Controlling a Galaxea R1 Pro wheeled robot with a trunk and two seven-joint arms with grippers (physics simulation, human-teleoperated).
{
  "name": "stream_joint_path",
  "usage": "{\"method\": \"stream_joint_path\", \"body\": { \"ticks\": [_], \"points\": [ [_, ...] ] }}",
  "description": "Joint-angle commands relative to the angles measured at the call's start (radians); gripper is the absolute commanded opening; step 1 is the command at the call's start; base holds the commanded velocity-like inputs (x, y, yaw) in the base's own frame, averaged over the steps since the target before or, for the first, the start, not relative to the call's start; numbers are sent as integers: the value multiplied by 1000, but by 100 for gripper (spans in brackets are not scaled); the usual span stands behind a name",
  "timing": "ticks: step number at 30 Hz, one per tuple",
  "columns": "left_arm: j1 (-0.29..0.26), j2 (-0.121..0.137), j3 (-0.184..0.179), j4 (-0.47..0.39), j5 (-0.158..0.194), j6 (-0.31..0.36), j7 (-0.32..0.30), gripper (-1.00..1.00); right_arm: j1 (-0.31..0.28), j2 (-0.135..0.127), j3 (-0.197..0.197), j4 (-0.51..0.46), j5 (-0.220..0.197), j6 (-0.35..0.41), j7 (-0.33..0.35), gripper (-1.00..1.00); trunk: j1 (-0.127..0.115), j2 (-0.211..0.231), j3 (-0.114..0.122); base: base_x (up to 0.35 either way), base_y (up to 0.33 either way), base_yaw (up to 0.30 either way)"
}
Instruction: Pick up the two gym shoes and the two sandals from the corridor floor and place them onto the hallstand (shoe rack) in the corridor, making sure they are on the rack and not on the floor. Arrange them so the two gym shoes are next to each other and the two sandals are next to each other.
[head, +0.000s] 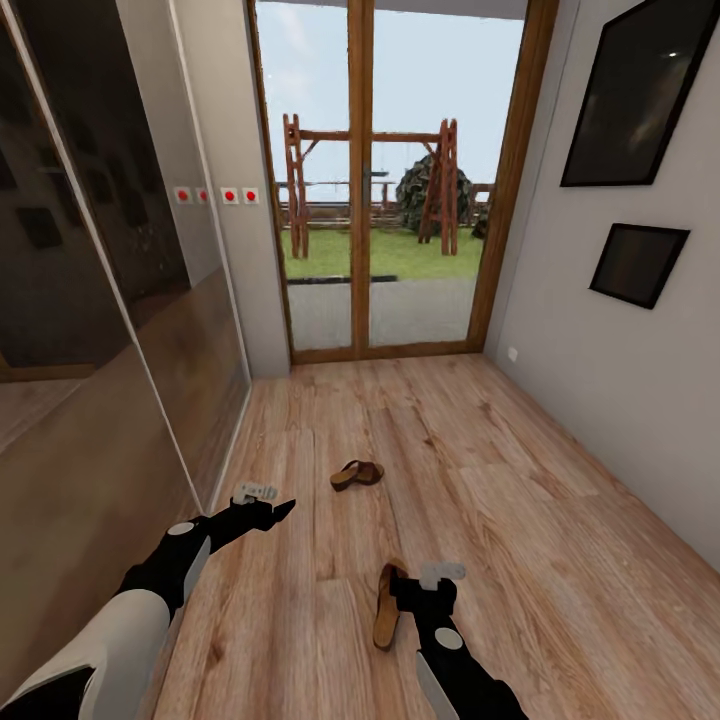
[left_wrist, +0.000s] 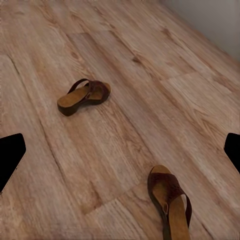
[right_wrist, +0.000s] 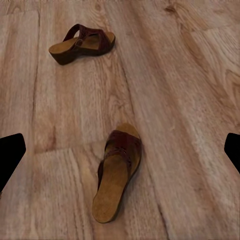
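Observation:
Two brown sandals lie on the wood-plank corridor floor (head: 520, 480). The nearer sandal (head: 386, 615) (right_wrist: 117, 175) (left_wrist: 170, 200) lies flat, just below and beside my right gripper (head: 405, 588) (right_wrist: 120, 152), which hovers open over it without touching. The farther sandal (head: 357, 474) (left_wrist: 84, 96) (right_wrist: 82, 44) rests further down the corridor, toward the glass door. My left gripper (head: 280, 512) (left_wrist: 122, 152) is open and empty, held above the floor to the left of both sandals. The gym shoes and the hallstand are out of view.
A mirrored sliding wardrobe (head: 120, 330) runs along the left side. A wood-framed glass door (head: 385, 190) closes the far end. The right wall (head: 600, 360) carries two dark framed pictures (head: 640, 90).

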Motion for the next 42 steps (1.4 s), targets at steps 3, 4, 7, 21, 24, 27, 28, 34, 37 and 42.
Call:
{"method": "stream_joint_path", "body": {
  "ticks": [3, 4, 7, 21, 24, 27, 28, 34, 37, 42],
  "points": [
    [-1, -1, 9, -1, -10, 0, -7, 100, -1, 0, 3, 0, -11, -6, -5, 100, 0, 0, -1, 210, 90, 0],
    [-1, -1, 9, -1, -10, 0, -7, 100, -1, 0, 3, -1, -11, -6, -5, 100, 0, 0, -1, 197, 80, 0],
    [0, -1, 8, -1, -10, 0, -7, 100, -1, 0, 3, -1, -11, -6, -5, 100, 0, 0, -1, 137, 52, 0],
    [1, -1, 8, -1, -9, 0, -6, 100, -1, 0, 3, -5, -12, -6, -6, 100, 0, 0, -1, 25, 9, 0],
    [1, -1, 9, -1, -8, 0, -6, 100, -1, 0, 3, -5, -12, -6, -6, 100, 0, 0, -1, 95, 0, 0],
    [1, -1, 10, -1, -8, 0, -7, 100, -1, 0, 3, -5, -12, -6, -6, 100, 0, 0, -1, 195, 8, 0],
    [1, -1, 10, -1, -8, 0, -7, 100, -1, 0, 3, -5, -12, -6, -6, 100, 0, 0, -1, 231, 32, 0],
    [2, 0, 13, -1, -8, 0, -6, 100, -1, 0, 3, -5, -12, -6, -7, 100, 0, 0, -1, 229, 47, 0],
    [2, 0, 15, 0, -8, 0, -6, 100, -1, 0, 3, -5, -12, -6, -6, 100, 0, 0, -1, 91, 17, 0],
    [2, 0, 16, 0, -8, -1, -6, 100, -1, 0, 3, -5, -12, -6, -6, 100, 0, 0, -1, 42, 8, 0]
  ]
}}
